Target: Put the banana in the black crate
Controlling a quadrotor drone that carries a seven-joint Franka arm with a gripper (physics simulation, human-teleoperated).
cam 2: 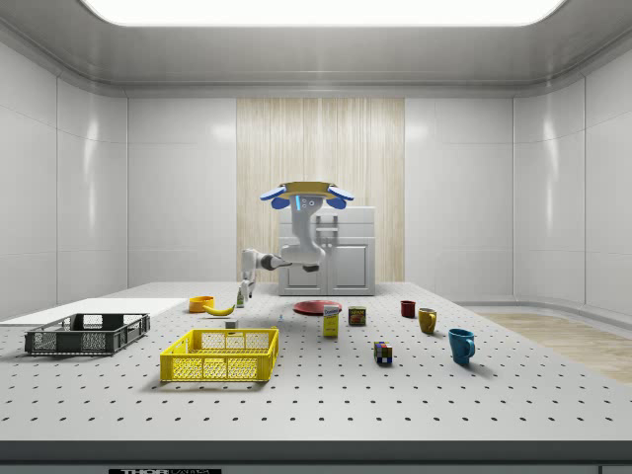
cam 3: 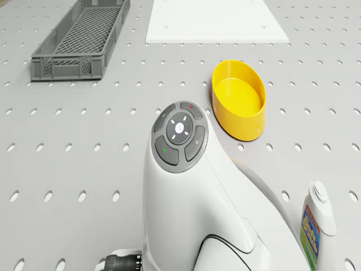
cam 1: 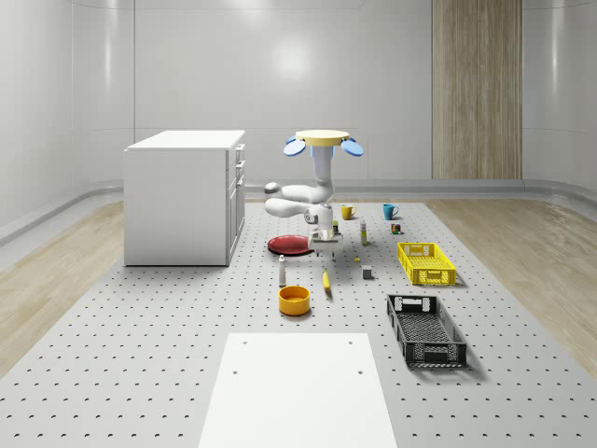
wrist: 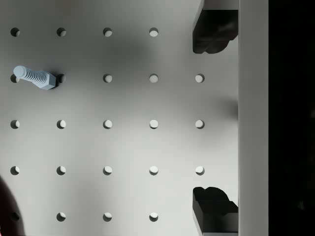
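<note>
While we are hovering over the table (cam 1: 140,373), our hand (cam 1: 326,246) is hanging open and empty above bare holes, fingers (wrist: 214,32) spread wide, likely readying for a grasp. The banana (cam 1: 326,281) is lying just beyond the hand, toward the bowl (cam 1: 294,300). The black crate (cam 1: 425,329) is waiting well apart from the hand. We are counting one banana, two crates, three mugs, one bolt (wrist: 34,77).

Yellow bowl (cam 3: 239,106) beside grey crate (cam 3: 80,38)
</note>
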